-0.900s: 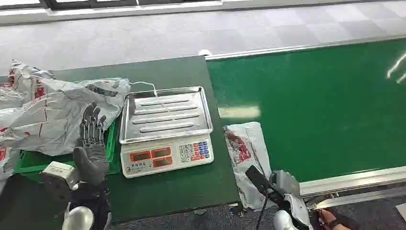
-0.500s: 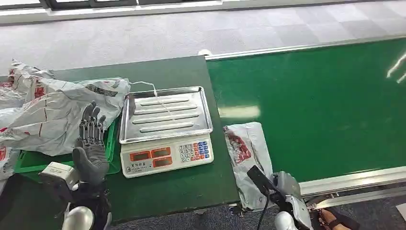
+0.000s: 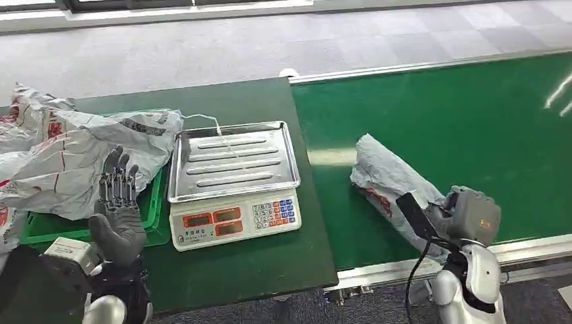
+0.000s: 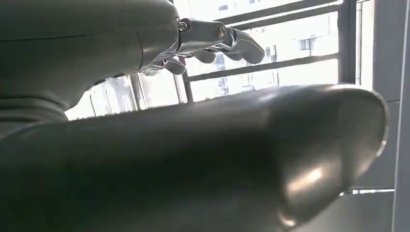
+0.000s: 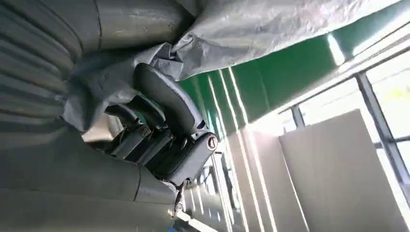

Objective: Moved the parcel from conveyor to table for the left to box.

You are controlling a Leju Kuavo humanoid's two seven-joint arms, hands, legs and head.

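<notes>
A grey plastic parcel [image 3: 386, 177] with a red print hangs tilted over the green conveyor belt [image 3: 472, 115], lifted at its near end. My right hand [image 3: 467, 216] grips that end near the belt's front rail. In the right wrist view the dark fingers [image 5: 167, 113] curl into the crumpled grey parcel [image 5: 270, 29]. My left hand [image 3: 118, 206] stands open with its fingers spread and upright, over the dark green table [image 3: 249, 270], beside the green tray [image 3: 154, 202]. The left wrist view has the left hand [image 4: 217, 41] holding nothing.
A weighing scale [image 3: 233, 179] with a steel pan stands on the table between my hands. A heap of grey parcels [image 3: 61, 162] fills the green tray at the table's left. Grey floor lies beyond the table and belt.
The parcel lay flat at the belt's near edge beside the table. My right hand has risen and swung right with it, so it now hangs lifted. My left hand drifted slightly left.
</notes>
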